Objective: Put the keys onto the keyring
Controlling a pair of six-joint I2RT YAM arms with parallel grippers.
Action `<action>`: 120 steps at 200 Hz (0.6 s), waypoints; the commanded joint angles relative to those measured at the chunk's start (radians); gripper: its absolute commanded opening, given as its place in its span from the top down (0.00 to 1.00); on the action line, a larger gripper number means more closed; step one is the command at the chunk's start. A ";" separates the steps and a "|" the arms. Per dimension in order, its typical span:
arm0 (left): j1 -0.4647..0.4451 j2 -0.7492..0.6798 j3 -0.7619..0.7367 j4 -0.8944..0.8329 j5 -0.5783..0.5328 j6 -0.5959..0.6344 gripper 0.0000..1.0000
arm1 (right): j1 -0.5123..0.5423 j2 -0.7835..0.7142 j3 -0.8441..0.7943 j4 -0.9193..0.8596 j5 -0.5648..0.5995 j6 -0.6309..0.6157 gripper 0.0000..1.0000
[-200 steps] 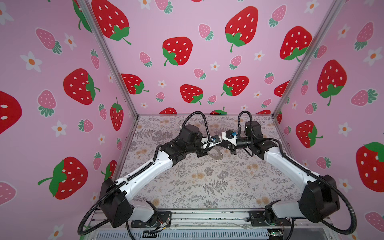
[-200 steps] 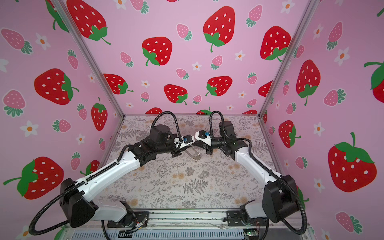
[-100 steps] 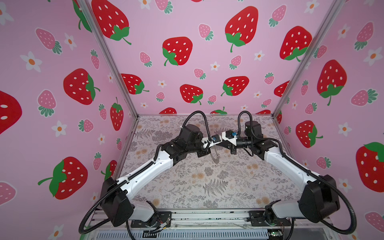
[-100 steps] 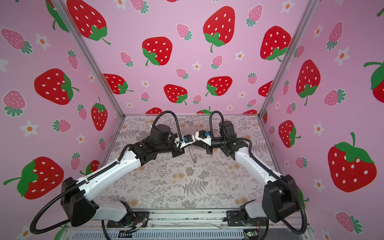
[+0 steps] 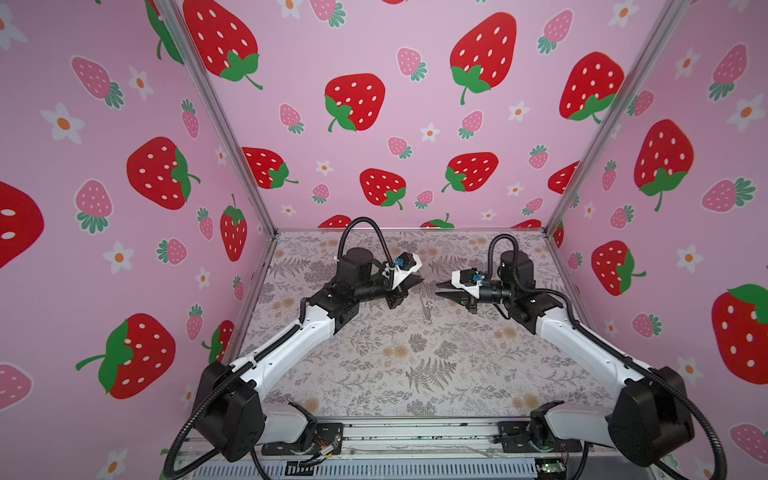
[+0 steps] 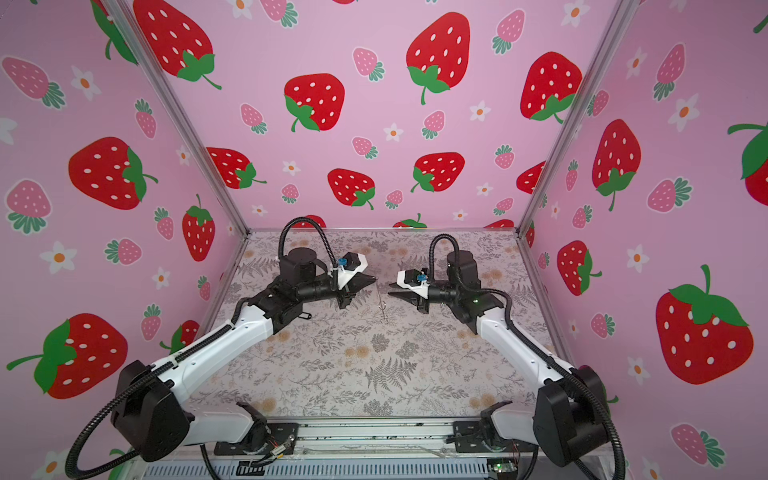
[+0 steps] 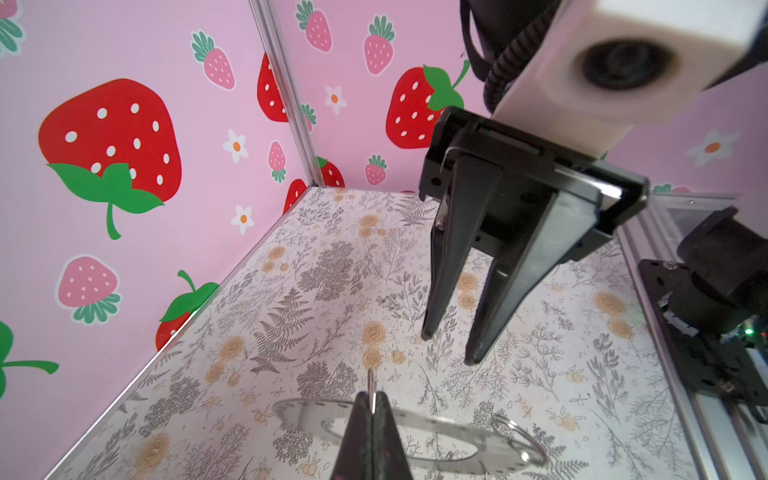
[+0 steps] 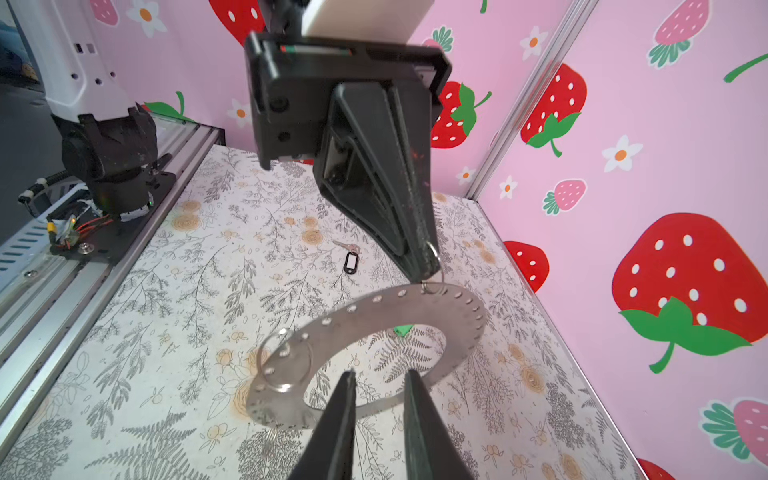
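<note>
— Grips?
— Left gripper (image 8: 426, 266) pinched tight on the keyring (image 8: 370, 316) by its wire loop (image 8: 436, 249); ring dangles tilted above the mat (image 5: 374, 374). Right gripper (image 8: 380, 372) slightly parted, empty, near the rim.
— Room?
— Bare mat toward six o'clock.
— Keys?
— Black-rimmed key (image 6: 305, 316) at the left gripper's eight o'clock in a top view; green key (image 8: 403, 329) shows only through the ring's hole, right wrist view.

No writing, label, brand, number or sign can be read in any view. The pale centre of the black-rimmed key tag (image 8: 351, 262) is too small to tell whether it bears any text.
</note>
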 commanded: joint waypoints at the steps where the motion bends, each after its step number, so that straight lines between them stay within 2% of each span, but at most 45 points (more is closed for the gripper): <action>1: 0.007 -0.015 -0.025 0.224 0.167 -0.088 1.00 | -0.005 -0.019 -0.006 0.099 -0.068 0.062 0.76; 63: 0.006 -0.012 -0.064 0.296 0.250 -0.070 1.00 | -0.004 -0.001 0.029 0.115 -0.084 0.091 0.77; 120: 0.003 -0.008 -0.061 0.261 0.287 -0.027 1.00 | -0.004 -0.013 0.025 0.161 -0.102 0.111 0.79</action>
